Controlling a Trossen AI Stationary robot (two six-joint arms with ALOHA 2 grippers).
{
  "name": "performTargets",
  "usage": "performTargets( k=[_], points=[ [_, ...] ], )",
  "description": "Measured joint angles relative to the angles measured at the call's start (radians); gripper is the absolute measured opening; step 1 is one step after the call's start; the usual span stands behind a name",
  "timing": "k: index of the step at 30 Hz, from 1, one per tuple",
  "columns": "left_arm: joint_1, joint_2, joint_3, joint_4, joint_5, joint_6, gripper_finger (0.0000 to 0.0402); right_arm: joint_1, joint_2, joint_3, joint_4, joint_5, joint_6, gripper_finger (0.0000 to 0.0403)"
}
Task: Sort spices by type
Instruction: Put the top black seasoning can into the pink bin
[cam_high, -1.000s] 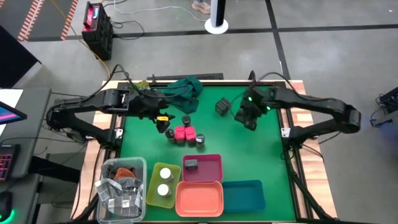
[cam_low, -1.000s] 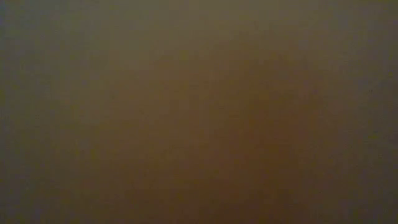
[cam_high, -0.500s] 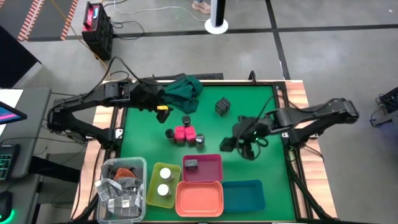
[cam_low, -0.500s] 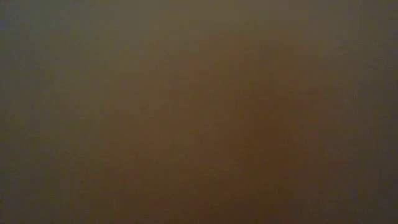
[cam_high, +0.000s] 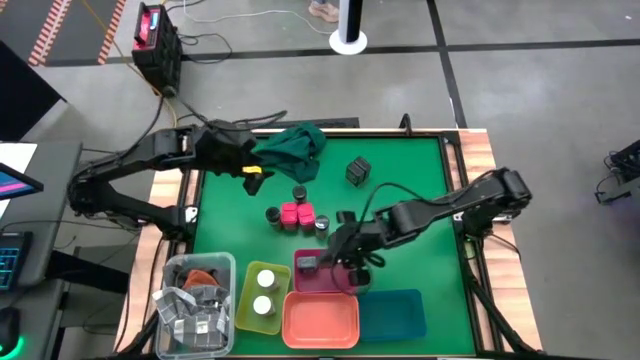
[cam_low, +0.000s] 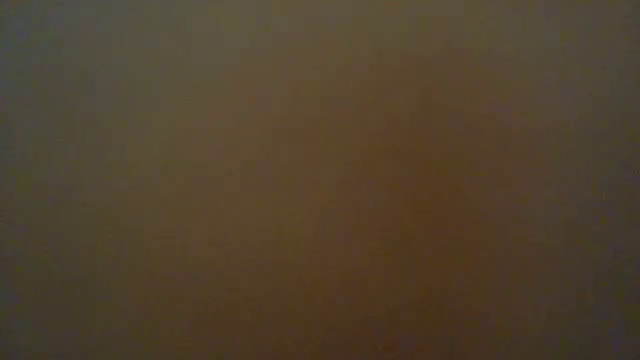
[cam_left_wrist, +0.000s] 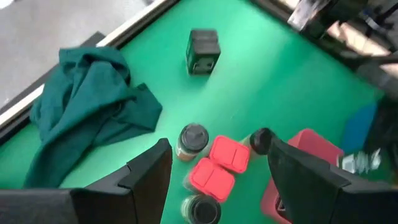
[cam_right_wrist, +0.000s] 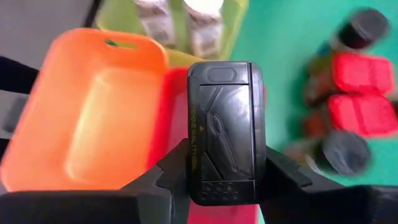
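1. High view: the right gripper (cam_high: 345, 268) hangs over the pink tray (cam_high: 345, 258), the arm reaching in from the table's right edge. One dark grey square box (cam_high: 307, 263) already lies in that tray, at its left end.
2. Right wrist view: the fingers (cam_right_wrist: 177, 163) are clamped on a second dark box (cam_right_wrist: 225, 130), pressing its two long sides. The long axis of the box runs straight out from the wrist; the end with the oval recess points away from the gripper, and the end with the small dots sits back between the fingers. The embossed face is turned to the camera. Below it lie the orange tray (cam_right_wrist: 87, 112) and the pink tray, with the yellow tray (cam_right_wrist: 230, 25) beyond.
3. Yellow tray (cam_high: 245, 290): two white-lidded jars (cam_high: 265, 292), one behind the other.
4. Mid-table cluster: two pink blocks (cam_high: 296, 214) touching side by side, with dark round jars (cam_high: 272, 214) close around them.
5. A third dark box (cam_high: 357, 171) stands alone toward the far edge, well apart from the cluster.
6. The left gripper (cam_left_wrist: 217, 180) hovers near the far left corner beside the green cloth (cam_high: 292, 147); its fingers are spread wide and hold nothing.
7. Low view: nothing can be made out.
8. The blue tray (cam_high: 395, 312) sits at the right of the orange tray.
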Motion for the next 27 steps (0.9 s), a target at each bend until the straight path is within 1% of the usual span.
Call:
performTargets(
  k=[7, 13, 16, 20, 23, 27],
  points=[
    [0.0, -0.064, 0.0, 0.039, -0.002, 0.014, 0.0254, 0.01, 0.12, 0.095, 0.041, -0.082, 0.0, 0.0167],
    [-0.008, -0.074, 0.0, 0.04, -0.003, 0.009, 0.0254, 0.008, 0.206, 0.117, 0.067, -0.129, 0.0, 0.0167],
    [-0.023, -0.074, 0.0, 0.039, -0.003, 0.007, 0.0254, 0.009, 0.238, 0.116, 0.081, -0.131, 0.001, 0.0167],
    [-0.053, -0.074, 0.0, 0.044, -0.003, -0.001, 0.0254, 0.008, 0.245, 0.116, 0.081, -0.131, 0.003, 0.0167],
    [-0.07, -0.074, 0.0, 0.068, -0.003, 0.0, 0.0254, 0.002, 0.254, 0.116, 0.091, -0.091, 0.005, 0.0167],
    [-0.084, -0.074, 0.0, 0.107, -0.003, 0.0, 0.0254, -0.015, 0.257, 0.116, 0.102, -0.081, 0.003, 0.017]
  ],
)
